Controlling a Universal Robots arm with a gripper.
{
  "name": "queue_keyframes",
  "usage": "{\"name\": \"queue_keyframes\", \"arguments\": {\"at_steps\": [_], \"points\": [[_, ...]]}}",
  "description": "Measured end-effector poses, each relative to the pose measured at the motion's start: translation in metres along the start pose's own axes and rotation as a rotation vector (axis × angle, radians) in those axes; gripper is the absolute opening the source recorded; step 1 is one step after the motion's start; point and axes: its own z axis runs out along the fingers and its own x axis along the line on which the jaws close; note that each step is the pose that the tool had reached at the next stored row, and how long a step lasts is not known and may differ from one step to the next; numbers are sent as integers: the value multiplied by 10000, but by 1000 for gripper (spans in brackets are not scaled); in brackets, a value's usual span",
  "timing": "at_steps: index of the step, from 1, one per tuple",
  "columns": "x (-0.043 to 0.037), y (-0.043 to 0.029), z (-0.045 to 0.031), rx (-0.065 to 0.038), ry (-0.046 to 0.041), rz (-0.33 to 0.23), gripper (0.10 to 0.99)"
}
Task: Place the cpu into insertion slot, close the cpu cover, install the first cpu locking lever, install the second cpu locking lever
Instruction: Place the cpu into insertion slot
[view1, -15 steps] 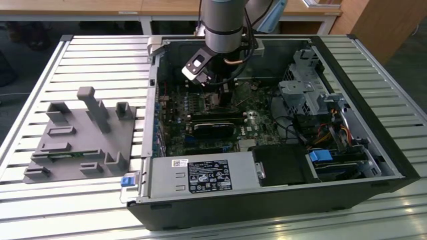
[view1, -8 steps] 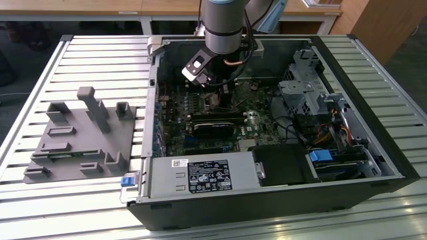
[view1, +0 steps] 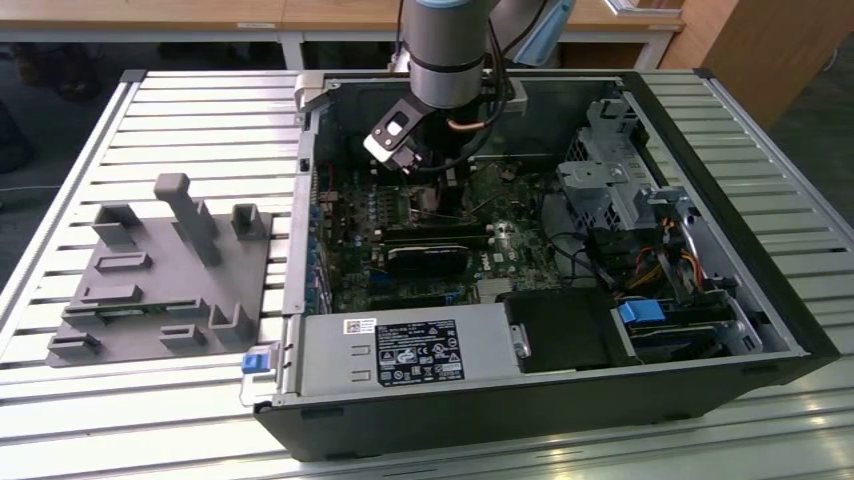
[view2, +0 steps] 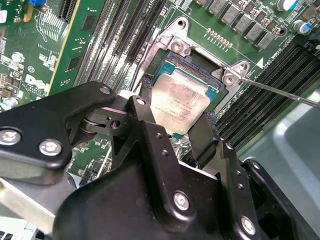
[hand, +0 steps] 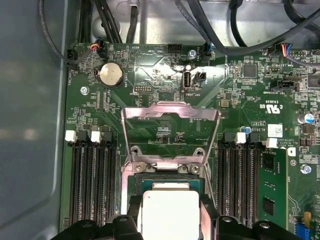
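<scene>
cpu (view2: 181, 102) sits clamped in the gripper (view2: 177, 114) right over the socket (view2: 200, 61); cover (hand: 170, 110) stands open behind it, giving room.

Gripper (view2: 177, 107) black fingers (view2: 205, 132) pressed against two opposite edges of the cpu (view2: 180, 97), silvery top facing up. The cpu sits over the insertion slot (view2: 197, 60) on the green motherboard (view2: 210, 22); can't tell if it is fully seated. Thin metal locking lever (view2: 280, 92) sticks out from a slot corner screw (view2: 228, 78). Black memory slots (view2: 280, 70) flank the slot.
</scene>
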Motion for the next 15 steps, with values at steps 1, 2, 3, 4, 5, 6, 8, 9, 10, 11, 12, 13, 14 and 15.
{"name": "queue_keyframes", "arguments": {"at_steps": [1, 2, 3, 4, 5, 6, 8, 9, 10, 11, 12, 13, 14, 15], "points": [[2, 0, 3, 0, 0, 1, 541], [3, -1, 8, 0, 0, 1, 541], [4, -1, 13, 0, 0, 2, 541], [5, -1, 19, 1, -1, 2, 541], [7, -2, 26, 4, -3, 4, 541], [8, -2, 33, 7, -4, 3, 541], [10, -3, 48, 11, -6, 3, 541], [11, -4, 55, 12, -8, 3, 541], [12, -4, 61, 13, -8, 4, 541], [13, -5, 65, 14, -8, 4, 541], [14, -5, 68, 14, -9, 4, 541], [15, -5, 71, 15, -9, 3, 541], [16, -6, 74, 14, -9, 3, 541], [17, -6, 77, 15, -9, 3, 541]]}}
